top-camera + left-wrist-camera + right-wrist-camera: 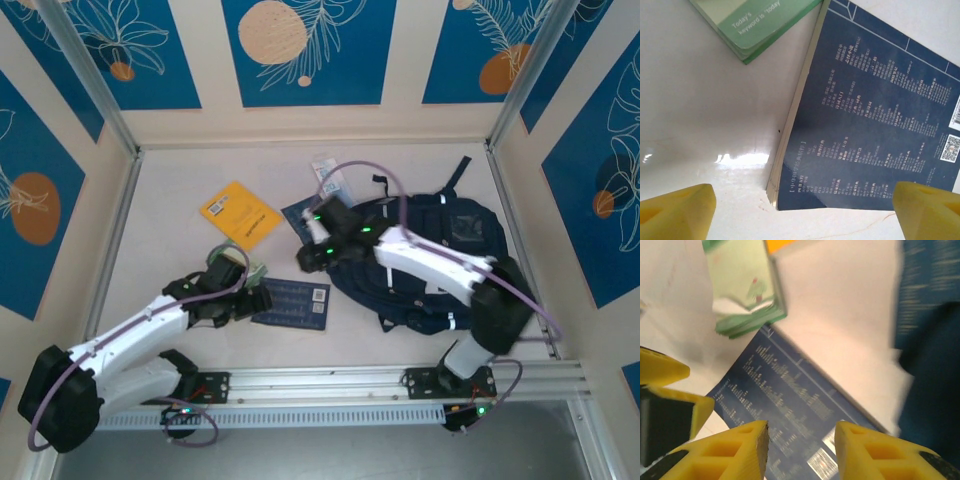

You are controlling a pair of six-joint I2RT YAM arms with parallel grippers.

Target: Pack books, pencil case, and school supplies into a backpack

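Note:
The big navy backpack (440,255) lies at the right. A navy book (292,303) lies flat before it. My left gripper (245,297) hovers open at that book's left end, and its yellow fingers (675,212) straddle the corner of the book (875,135). My right gripper (312,252) hangs open and empty above the same book (790,400). A green packet (256,270) lies beside the left gripper. The yellow-orange book (240,213) sits further back, with a second navy book (298,214) next to it. A pale packet (328,178) lies at the back. The pencil case is out of view.
Patterned walls with metal posts (95,70) close in the white table on three sides. A metal rail (400,380) runs along the near edge by the arm bases. The green packet (755,25) lies just beyond the book's spine.

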